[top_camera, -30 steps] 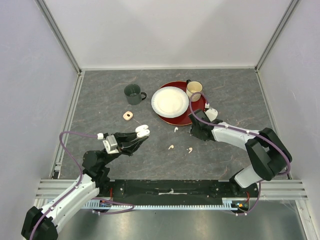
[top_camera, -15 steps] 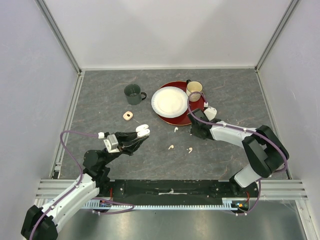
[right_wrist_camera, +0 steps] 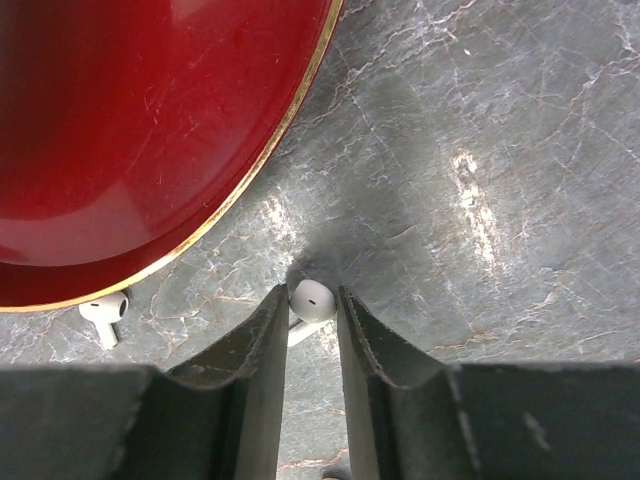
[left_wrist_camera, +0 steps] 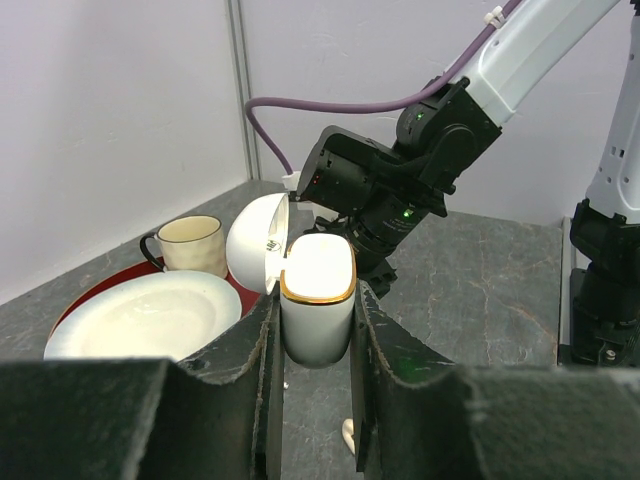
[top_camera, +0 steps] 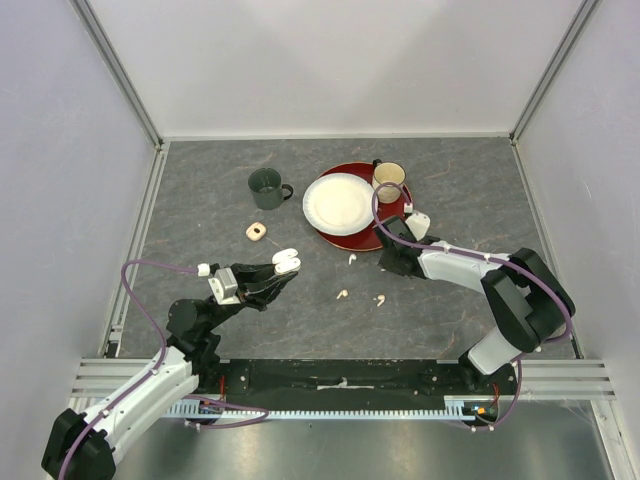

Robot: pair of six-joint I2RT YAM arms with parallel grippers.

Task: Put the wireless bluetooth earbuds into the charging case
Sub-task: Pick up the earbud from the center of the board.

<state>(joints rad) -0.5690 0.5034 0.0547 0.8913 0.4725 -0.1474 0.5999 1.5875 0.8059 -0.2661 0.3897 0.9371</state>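
Observation:
My left gripper (top_camera: 283,267) is shut on the white charging case (top_camera: 286,262) with a gold rim, held above the table with its lid open; the case also shows in the left wrist view (left_wrist_camera: 317,300). My right gripper (top_camera: 387,262) points down at the table by the red plate's near edge. Its fingers (right_wrist_camera: 268,335) are closing on a white earbud (right_wrist_camera: 313,299), which is hidden in the top view. A second white earbud (top_camera: 352,258) lies by the plate's edge and shows in the right wrist view (right_wrist_camera: 105,312). Two pale peach earbuds (top_camera: 342,294) (top_camera: 379,299) lie on the table between the arms.
A red plate (top_camera: 372,236) holds a white plate (top_camera: 340,203) and a cream mug (top_camera: 389,178). A dark green mug (top_camera: 266,187) stands at the back left. A small peach ring-shaped piece (top_camera: 256,231) lies left of centre. Walls close in the sides and the back.
My right gripper has shifted slightly left and back, toward the red plate's edge. My left gripper with the case has barely moved.

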